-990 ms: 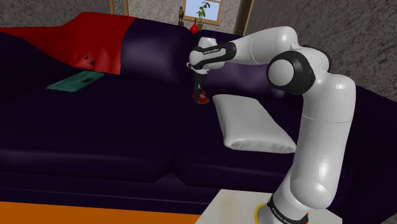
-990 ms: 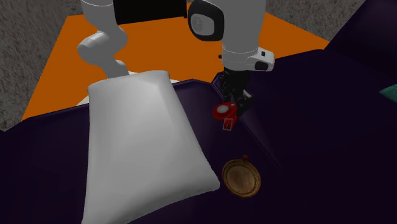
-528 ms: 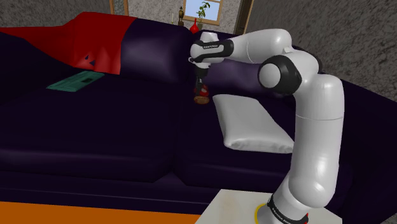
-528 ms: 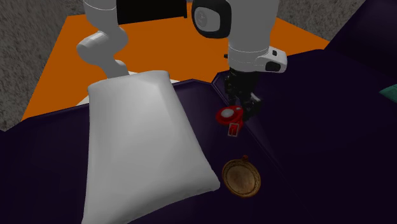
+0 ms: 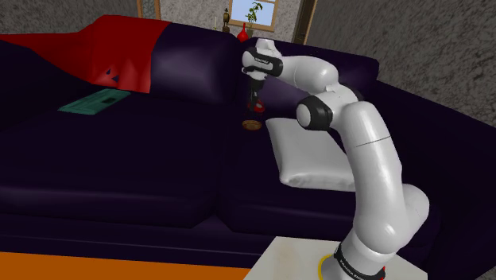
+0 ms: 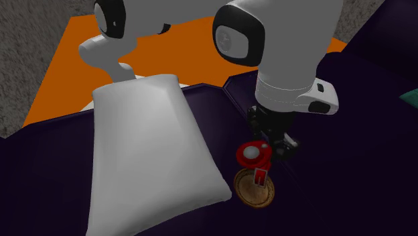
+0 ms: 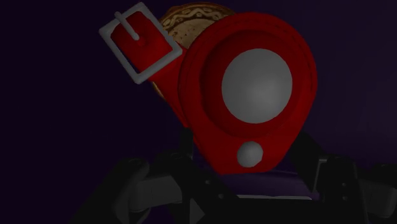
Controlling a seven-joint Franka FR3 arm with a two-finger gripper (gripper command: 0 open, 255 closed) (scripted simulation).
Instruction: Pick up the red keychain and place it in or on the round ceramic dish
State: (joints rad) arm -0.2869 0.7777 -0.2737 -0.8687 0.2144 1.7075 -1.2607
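Gripper [image 6: 270, 143] is shut tight on the red keychain [image 6: 253, 153], up in the air. Right under the gripper sits the brown dish [image 6: 253, 195] on the dark sofa [image 6: 348, 167], beside a white pillow [image 6: 154, 147].

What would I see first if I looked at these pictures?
Your eye would land on the bright red keychain with its grey button, clasped in the black pincer and hanging above the round brown dish on the dark purple sofa. Next comes the big white pillow lying right beside the dish, with the huge white arm looming over both.
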